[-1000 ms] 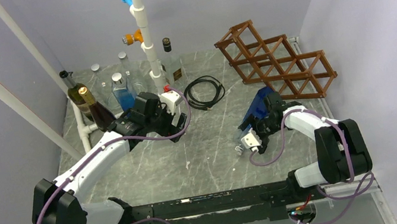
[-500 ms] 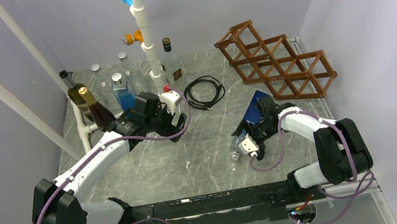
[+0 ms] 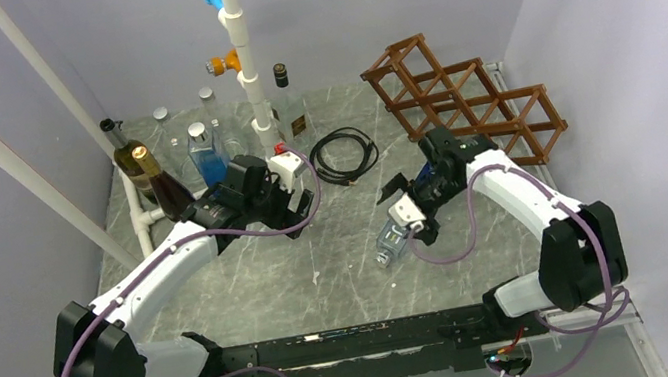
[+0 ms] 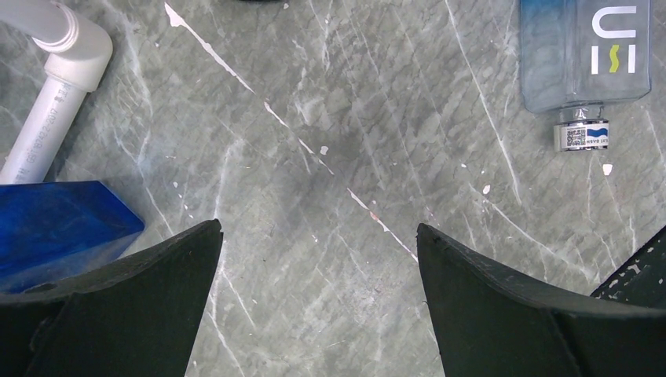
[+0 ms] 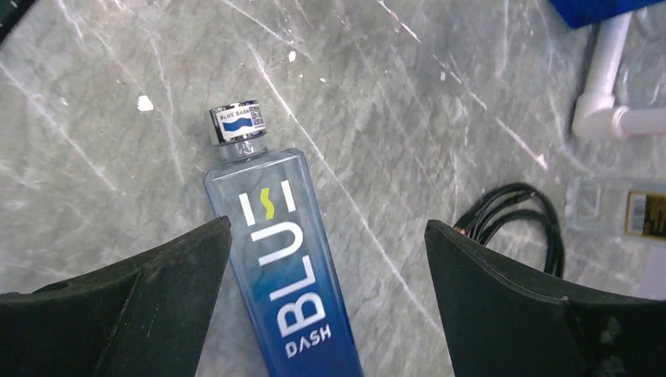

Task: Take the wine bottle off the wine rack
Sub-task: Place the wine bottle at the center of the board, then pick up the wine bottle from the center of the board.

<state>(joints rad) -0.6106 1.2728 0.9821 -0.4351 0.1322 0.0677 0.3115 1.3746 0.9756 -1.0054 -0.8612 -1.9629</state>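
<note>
1. The bottle (image 5: pixel 279 251) lay flat on the table (image 3: pixel 343 268), off the rack (image 3: pixel 464 107), a little right of centre in the overhead frame, with its cap toward the lower left.
2. In my right wrist view it ran from mid-frame down to the bottom edge. It was clear at the neck, blue lower down, and lettered BLUE DASH.
3. My right gripper (image 5: pixel 327 228) was released, its fingers spread wide on either side of the bottle. I could not tell whether the left-hand finger touched it.
4. The rack stood at the upper right of the overhead frame, apart from the bottle.
5. My left gripper (image 4: pixel 318 226) was also released, over table left of centre.
6. A black cable (image 3: pixel 343 154) lay coiled at upper centre.
</note>
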